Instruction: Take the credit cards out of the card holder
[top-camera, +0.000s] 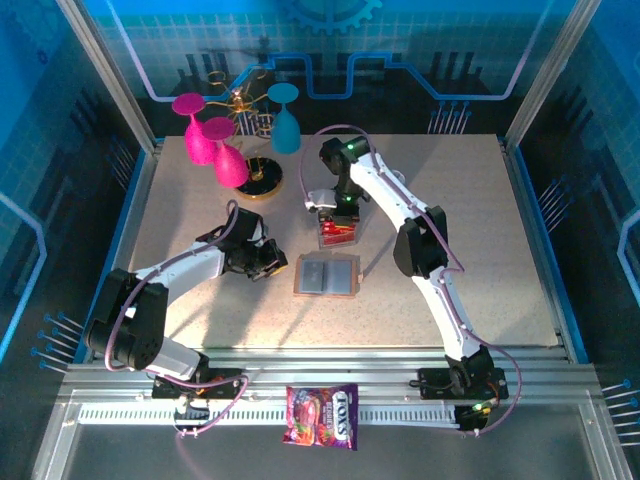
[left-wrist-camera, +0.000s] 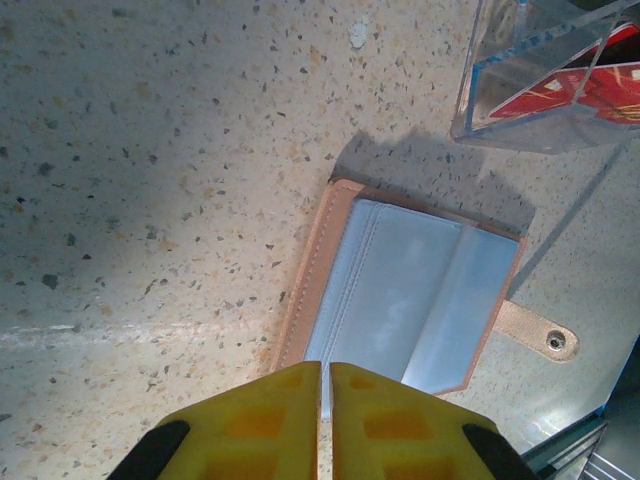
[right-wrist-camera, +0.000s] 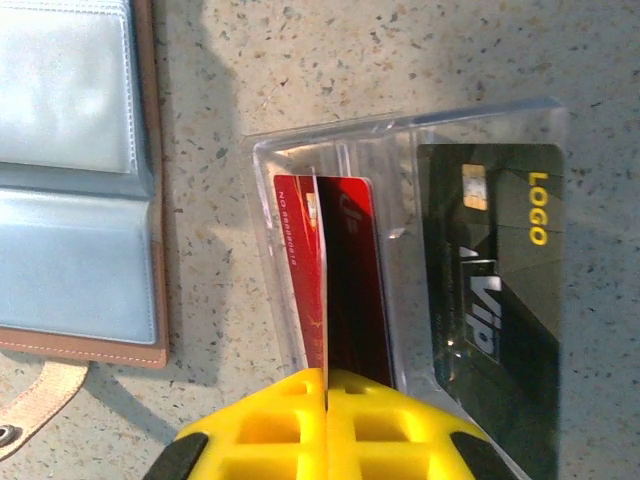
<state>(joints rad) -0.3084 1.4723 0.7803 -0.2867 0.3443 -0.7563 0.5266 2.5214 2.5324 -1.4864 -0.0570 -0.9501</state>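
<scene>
Near the middle of the table (top-camera: 500, 220), a little toward the near edge, the card holder (top-camera: 327, 274) is spread open flat, grey-blue pockets turned up, brown rim all round. Its snap strap (left-wrist-camera: 540, 335) is stretched out on the surface past one side. Just left of the holder the left gripper (top-camera: 262, 262) is poised. From its wrist, the yellow jaws are seen drawn together to a bare slit over one rim of the holder, nothing caught between them.

Just beyond the holder, toward the far edge, a clear tray (right-wrist-camera: 400, 125) is set down, with a narrow strip of bare surface between the two. Over it the right gripper (top-camera: 335, 222) is hung, jaws pressed tight, and a red credit card (right-wrist-camera: 322, 270) is seen edge-on with its end pinched in the seam. More red is laid flat beneath it, and a black credit card (right-wrist-camera: 500, 290) is laid flat at the tray's other side.

Broad bare surface is seen toward the right and left edges. A rack of pink and blue glasses (top-camera: 235, 150) is stood by the far left corner, well apart, and a candy packet (top-camera: 322, 415) is laid on the rail below the near edge.
</scene>
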